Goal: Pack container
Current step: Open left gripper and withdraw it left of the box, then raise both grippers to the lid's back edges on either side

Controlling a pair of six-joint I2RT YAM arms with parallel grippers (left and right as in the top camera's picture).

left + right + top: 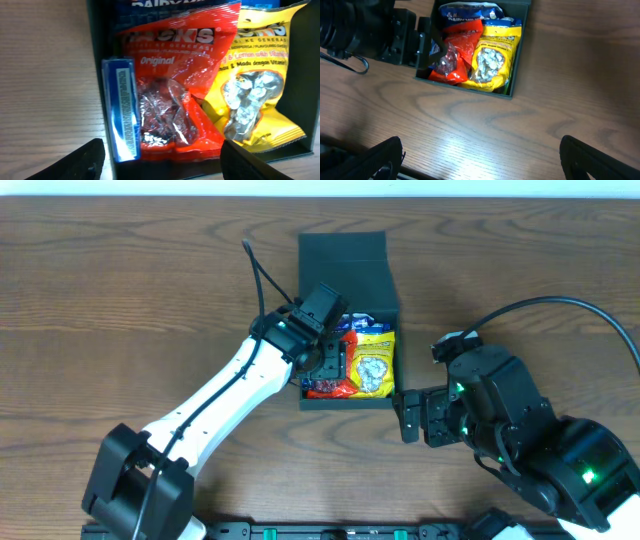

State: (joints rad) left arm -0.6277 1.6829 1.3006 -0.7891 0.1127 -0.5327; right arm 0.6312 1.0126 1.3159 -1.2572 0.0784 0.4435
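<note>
The dark teal container [346,262] lies in the middle of the table with its flap lid open toward the far side. Inside are a red candy bag [170,90], a yellow candy bag [255,85], a blue snack bar [121,107] standing on edge by the left wall, and a blue packet at the far end. My left gripper [330,360] hangs open and empty over the container's near-left corner; it also shows in the left wrist view [162,162]. My right gripper [412,418] is open and empty above bare table, just right of the container's near-right corner [512,92].
The wooden table [120,300] stretches left and right of the container. A black cable [262,275] loops up from the left arm and another cable [560,305] arcs over the right arm. The table's front edge has a dark rail [330,530].
</note>
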